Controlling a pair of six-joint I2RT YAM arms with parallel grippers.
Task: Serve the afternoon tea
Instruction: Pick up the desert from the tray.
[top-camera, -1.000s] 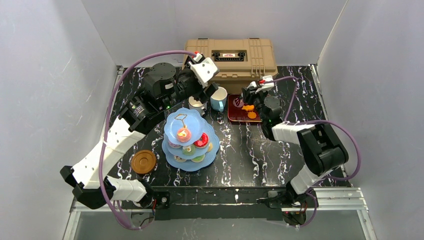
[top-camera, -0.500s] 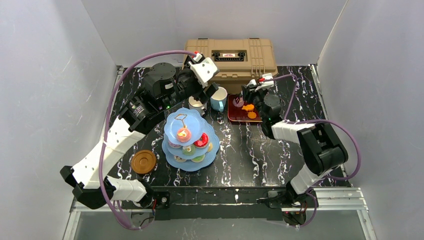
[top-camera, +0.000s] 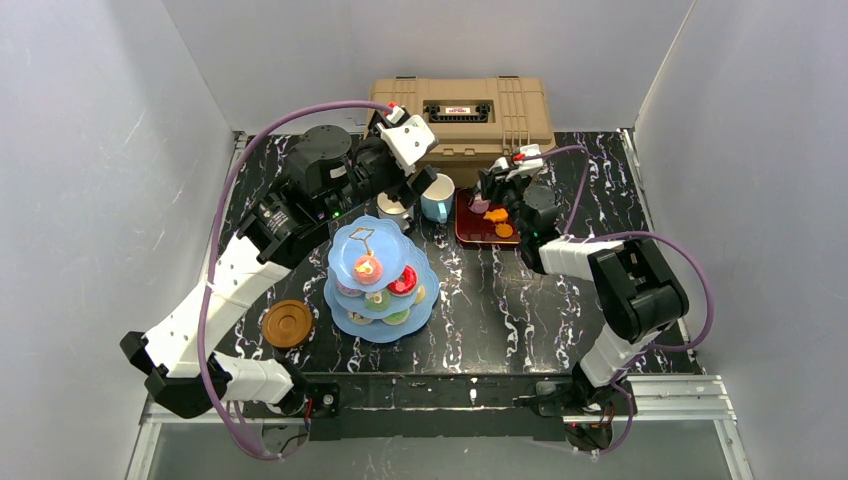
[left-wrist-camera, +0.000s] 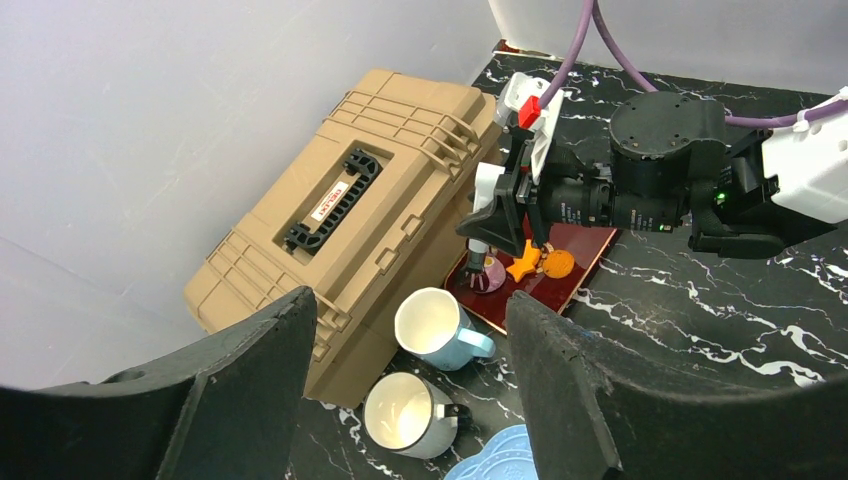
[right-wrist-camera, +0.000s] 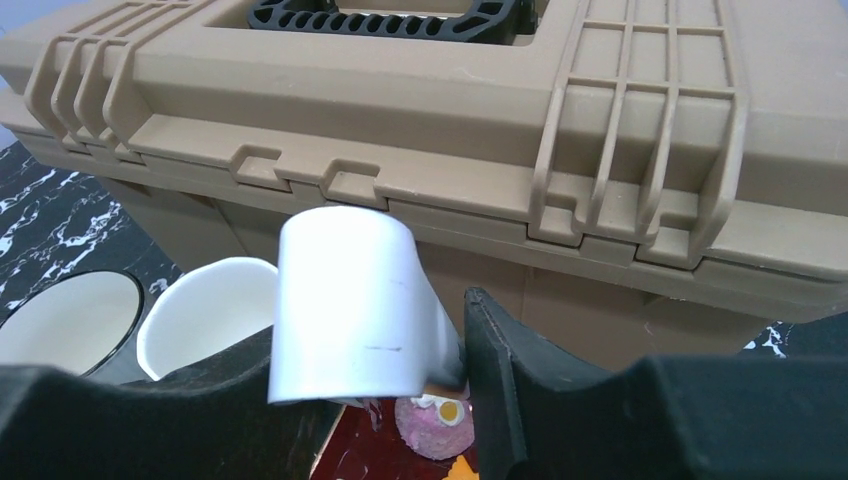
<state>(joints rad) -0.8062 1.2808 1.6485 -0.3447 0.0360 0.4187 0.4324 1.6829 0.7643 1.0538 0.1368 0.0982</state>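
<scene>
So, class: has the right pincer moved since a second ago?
Yes. The right pincer, holding the tongs, has shifted slightly left over the red tray and a little nearer the toolbox.

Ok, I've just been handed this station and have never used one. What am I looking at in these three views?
Two robot arms are bolted at the near edge of a marble-patterned table. The overhead picture looks down from behind them. The other two come from a camera on each wrist, with that arm's own black fingers at the bottom.

On the table are a blue three-tier cake stand with small cakes, a brown saucer, a white mug, a blue mug, a tan toolbox and a red tray.

The left gripper is open above the mugs, holding nothing. The right gripper is over the tray, closed on what look like tongs, their tips at a pink cake.
</scene>
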